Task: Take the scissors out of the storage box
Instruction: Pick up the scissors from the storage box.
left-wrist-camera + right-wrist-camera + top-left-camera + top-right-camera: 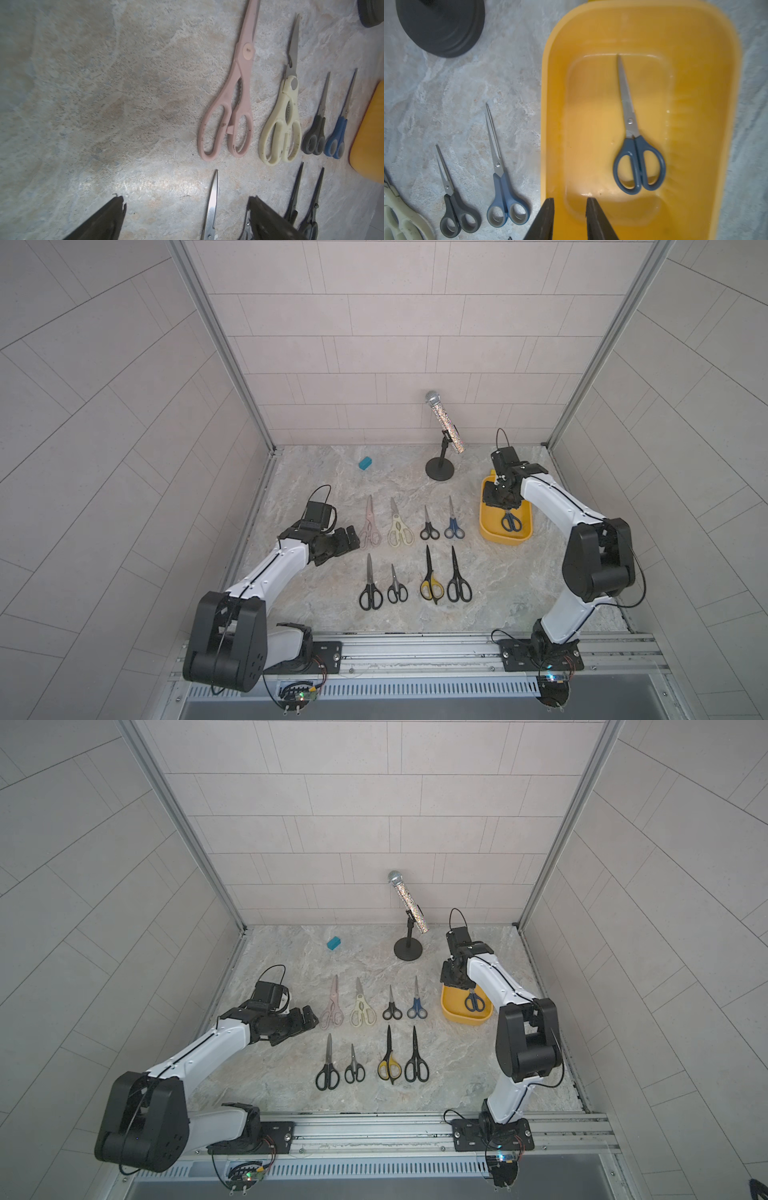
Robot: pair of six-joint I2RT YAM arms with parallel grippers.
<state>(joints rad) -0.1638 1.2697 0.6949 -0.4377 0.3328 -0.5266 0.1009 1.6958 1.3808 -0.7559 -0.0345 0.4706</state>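
The storage box (695,62) is smooth, glossy yellow plastic, and the blue-handled scissors (630,121) inside it have bare metal blades with matt plastic handles. The pink scissors (248,52) look matt, plastic-coated and speckled with dirt, while the cream pair (289,91) has grubby plastic handles on bright metal. The table (104,83) is matt and stone-patterned; the microphone (448,423) glitters.
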